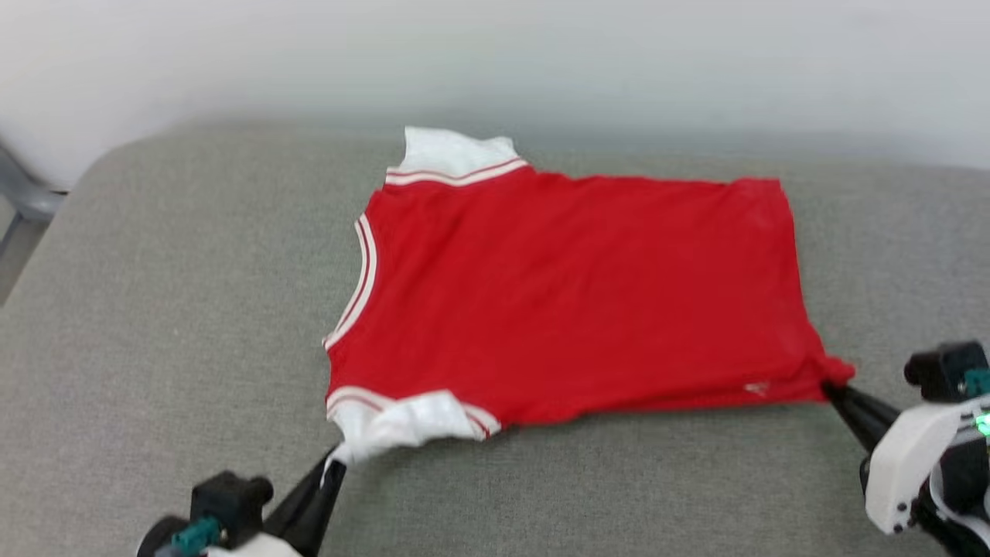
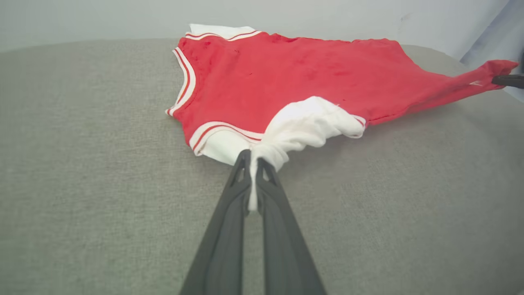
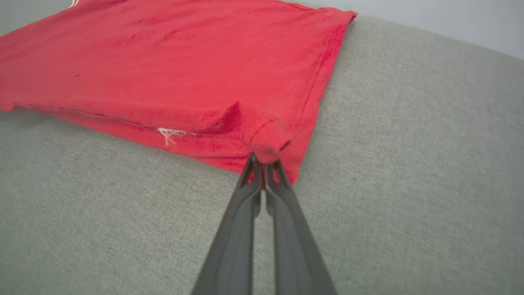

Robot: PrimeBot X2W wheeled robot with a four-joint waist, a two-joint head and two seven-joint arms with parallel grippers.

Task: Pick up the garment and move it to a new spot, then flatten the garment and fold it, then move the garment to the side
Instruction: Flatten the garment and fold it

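Note:
The garment [image 1: 572, 294] is a red jersey with white sleeves and striped trim, spread plain side up on a grey cushion, collar toward the left. My left gripper [image 1: 336, 464] is shut on the bunched near white sleeve [image 2: 294, 131], pinched between the fingers in the left wrist view [image 2: 254, 162]. My right gripper [image 1: 831, 387] is shut on the near hem corner [image 3: 266, 141], drawn into a point; the right wrist view shows that gripper [image 3: 262, 159] clamped on the red fold. The other gripper's fingertip [image 2: 507, 80] holds the stretched hem at the far right of the left wrist view.
The grey fabric cushion [image 1: 170, 309] extends around the garment, with open surface to the left and in front. A pale wall [image 1: 541, 54] runs behind. A grey chair leg [image 1: 27, 197] shows at the far left edge.

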